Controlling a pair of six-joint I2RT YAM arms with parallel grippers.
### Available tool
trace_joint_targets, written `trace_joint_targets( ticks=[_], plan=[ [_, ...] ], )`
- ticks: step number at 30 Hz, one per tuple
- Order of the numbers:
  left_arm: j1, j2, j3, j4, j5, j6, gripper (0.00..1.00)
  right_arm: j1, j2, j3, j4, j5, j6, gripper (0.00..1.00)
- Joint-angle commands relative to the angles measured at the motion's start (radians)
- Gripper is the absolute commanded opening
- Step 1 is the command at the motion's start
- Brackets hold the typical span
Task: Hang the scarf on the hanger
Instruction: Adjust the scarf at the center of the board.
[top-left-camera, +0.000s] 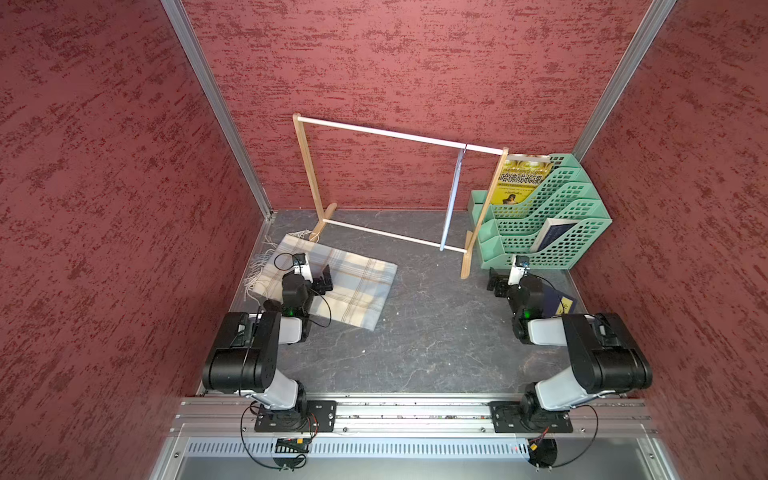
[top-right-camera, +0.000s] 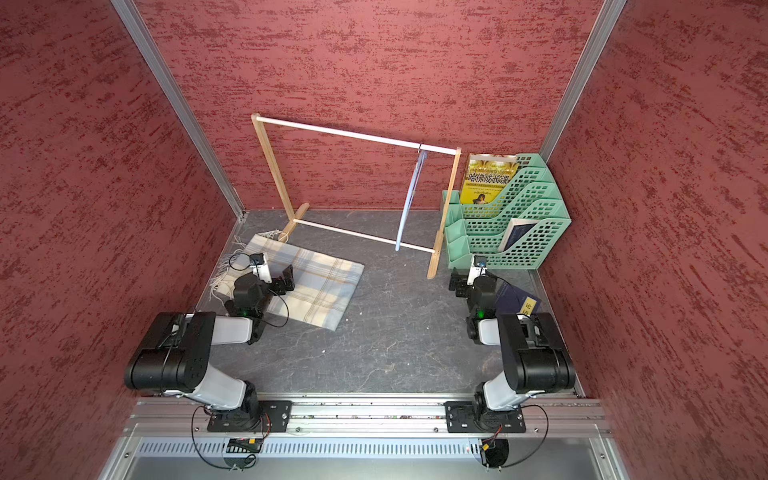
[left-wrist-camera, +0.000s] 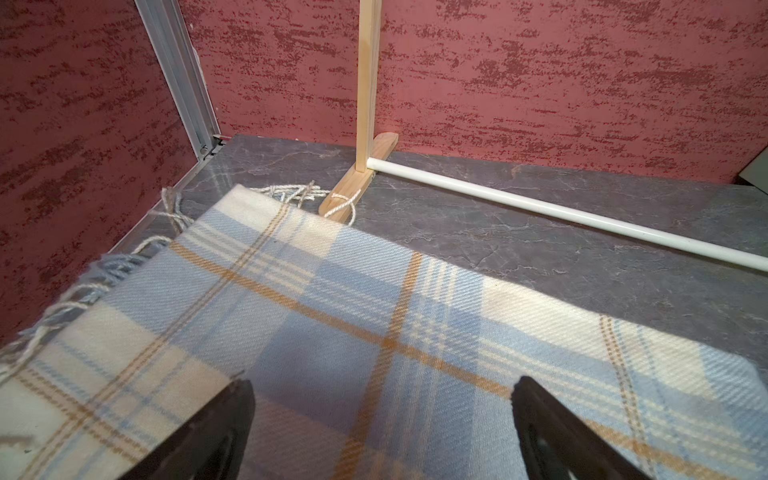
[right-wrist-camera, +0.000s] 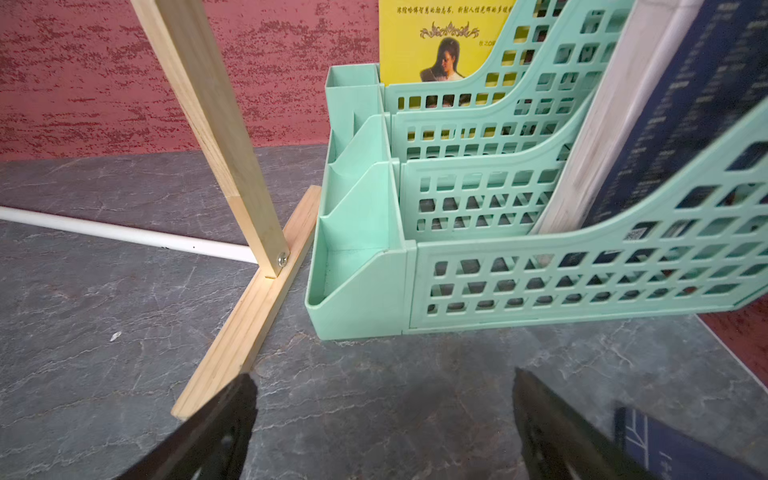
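**Scarf flat on the table, both grippers wide apart**

The hanger (top-left-camera: 453, 199) hangs edge-on from the wooden rack's (top-left-camera: 307, 166) top rod. It shows only as a thin pale blue sliver, so its outline is hard to read. The left arm hides part of the scarf (top-left-camera: 359, 286). The left gripper (left-wrist-camera: 382, 386) sits over the cloth, jaws spread, gripping nothing. The scarf lies folded flat by the rack's foot on the left arm's side: cream, light blue and tan plaid, with fringe trailing toward the wall. The right gripper (right-wrist-camera: 382, 382) gapes empty before the green file holder (right-wrist-camera: 361, 249).

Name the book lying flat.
The dark blue book by the right arm; the yellow book and upright blue book stand in the green organizer.
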Motion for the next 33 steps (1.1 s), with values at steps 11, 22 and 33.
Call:
trace_joint_targets(
  ticks=[11,22,33],
  plan=[
    [0.003,-0.005,0.009,0.013,0.006,0.008,1.00,0.004,-0.009,0.024,0.001,-0.016,-0.011,0.98],
    [0.006,-0.005,0.009,0.011,0.012,0.007,1.00,0.005,-0.008,0.024,0.000,-0.018,-0.012,0.99],
    [-0.156,-0.276,0.276,-0.638,-0.308,0.038,1.00,0.321,-0.181,0.314,-0.679,0.291,-0.104,0.98]
  ],
)
